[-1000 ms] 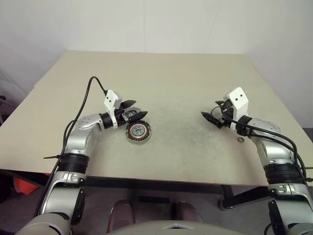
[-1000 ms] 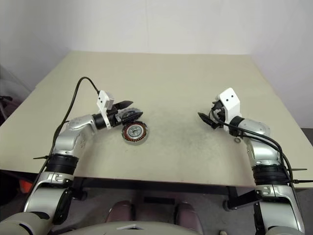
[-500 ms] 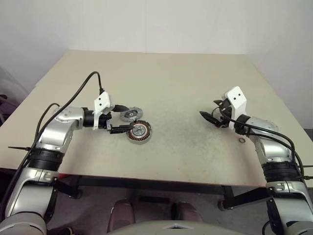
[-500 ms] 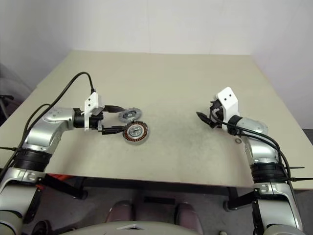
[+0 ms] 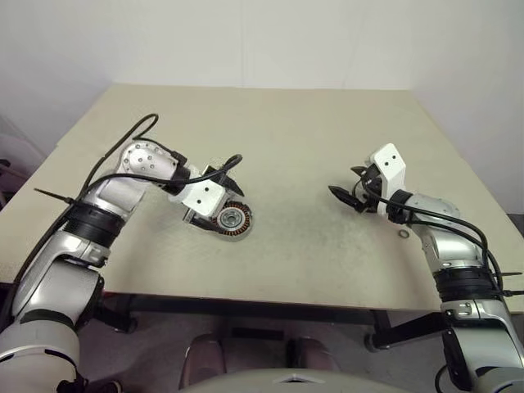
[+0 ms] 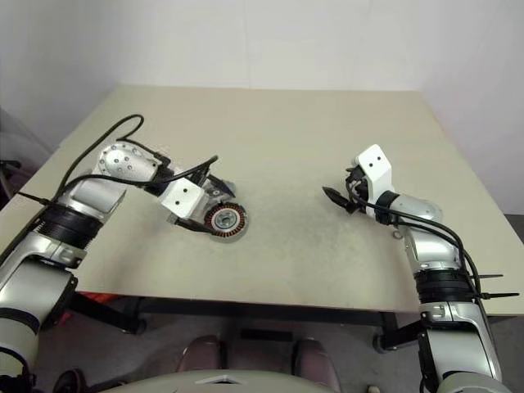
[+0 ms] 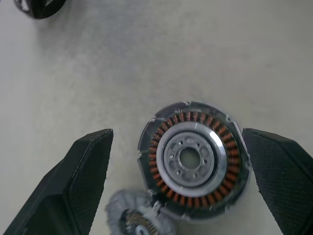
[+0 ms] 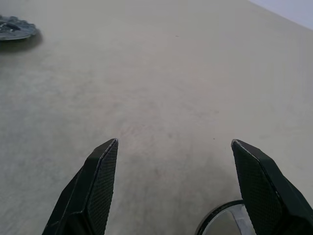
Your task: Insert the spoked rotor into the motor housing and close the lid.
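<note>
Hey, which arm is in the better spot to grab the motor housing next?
Left. The left gripper hangs open over the motor housing, one finger on either side of it. The right gripper is open too, but far off across the table.

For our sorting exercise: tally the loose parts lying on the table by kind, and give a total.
motor housing: 1
lid: 1
small dark-rimmed ring: 1
small grey ring: 1
Total: 4
</note>
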You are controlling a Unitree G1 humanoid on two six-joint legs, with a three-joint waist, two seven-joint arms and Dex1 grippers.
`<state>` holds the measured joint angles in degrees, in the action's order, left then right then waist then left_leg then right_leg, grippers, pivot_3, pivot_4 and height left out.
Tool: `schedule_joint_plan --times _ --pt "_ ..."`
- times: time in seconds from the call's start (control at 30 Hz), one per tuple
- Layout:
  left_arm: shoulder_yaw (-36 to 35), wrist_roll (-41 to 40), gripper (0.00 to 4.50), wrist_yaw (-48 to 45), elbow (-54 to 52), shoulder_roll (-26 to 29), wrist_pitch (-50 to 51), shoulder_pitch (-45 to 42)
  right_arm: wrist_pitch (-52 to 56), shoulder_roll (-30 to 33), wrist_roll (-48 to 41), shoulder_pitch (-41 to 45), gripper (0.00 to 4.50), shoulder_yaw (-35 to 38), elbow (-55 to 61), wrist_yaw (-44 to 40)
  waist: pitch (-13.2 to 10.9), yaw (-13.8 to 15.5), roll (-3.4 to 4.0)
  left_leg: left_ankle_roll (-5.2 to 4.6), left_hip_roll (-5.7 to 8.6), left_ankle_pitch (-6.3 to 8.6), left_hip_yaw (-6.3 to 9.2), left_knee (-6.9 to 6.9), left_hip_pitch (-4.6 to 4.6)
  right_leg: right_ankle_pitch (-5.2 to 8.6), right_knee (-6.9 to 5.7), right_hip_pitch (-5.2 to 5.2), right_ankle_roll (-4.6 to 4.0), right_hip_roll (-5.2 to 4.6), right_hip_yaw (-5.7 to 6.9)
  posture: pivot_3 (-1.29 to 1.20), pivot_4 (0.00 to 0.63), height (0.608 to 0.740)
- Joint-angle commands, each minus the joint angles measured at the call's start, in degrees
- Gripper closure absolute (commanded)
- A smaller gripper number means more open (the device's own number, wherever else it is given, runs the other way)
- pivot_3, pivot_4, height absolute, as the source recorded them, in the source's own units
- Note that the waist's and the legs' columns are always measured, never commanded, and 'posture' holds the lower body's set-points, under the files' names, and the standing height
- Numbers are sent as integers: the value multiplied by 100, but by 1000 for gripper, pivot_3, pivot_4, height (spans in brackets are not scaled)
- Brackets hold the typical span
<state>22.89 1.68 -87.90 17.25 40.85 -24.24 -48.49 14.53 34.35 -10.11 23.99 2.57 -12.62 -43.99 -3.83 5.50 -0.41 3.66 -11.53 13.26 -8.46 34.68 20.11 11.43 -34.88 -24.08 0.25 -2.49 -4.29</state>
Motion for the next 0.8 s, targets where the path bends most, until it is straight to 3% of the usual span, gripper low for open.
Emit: schedule_joint_plan --times 0.03,0.23,0.37,0.67,0.8 --pt "40 -46 25 -299 -388 147 -96 -217 145 293 -81 28 333 113 389 -192 0 15 0 0 0 0 0 0 0 0 0 0 0 0 1 0 0 740" --pt "423 44 25 -460 -858 530 -327 -469 379 755 -163 229 333 224 324 -566 0 32 0 1 -2 -1 0 2 0 1 -6 0 -1 -1 2 0 0 740" --pt "495 436 25 -418 -778 412 -590 -642 401 829 -161 406 333 254 177 -598 -1 25 1 4 -1 -2 0 7 -1 1 -12 0 -2 -1 1 0 0 740" --pt "758 1938 25 481 251 477 -1880 -786 470 638 -198 295 333 379 447 -283 0 19 2 13 -4 -7 0 10 -1 4 -28 -4 -6 3 1 0 0 740" --pt "907 2110 25 611 623 406 -2226 -808 453 577 -216 275 333 435 481 -79 0 21 2 14 -2 -8 1 15 -1 4 -31 -5 -6 1 0 0 0 740"
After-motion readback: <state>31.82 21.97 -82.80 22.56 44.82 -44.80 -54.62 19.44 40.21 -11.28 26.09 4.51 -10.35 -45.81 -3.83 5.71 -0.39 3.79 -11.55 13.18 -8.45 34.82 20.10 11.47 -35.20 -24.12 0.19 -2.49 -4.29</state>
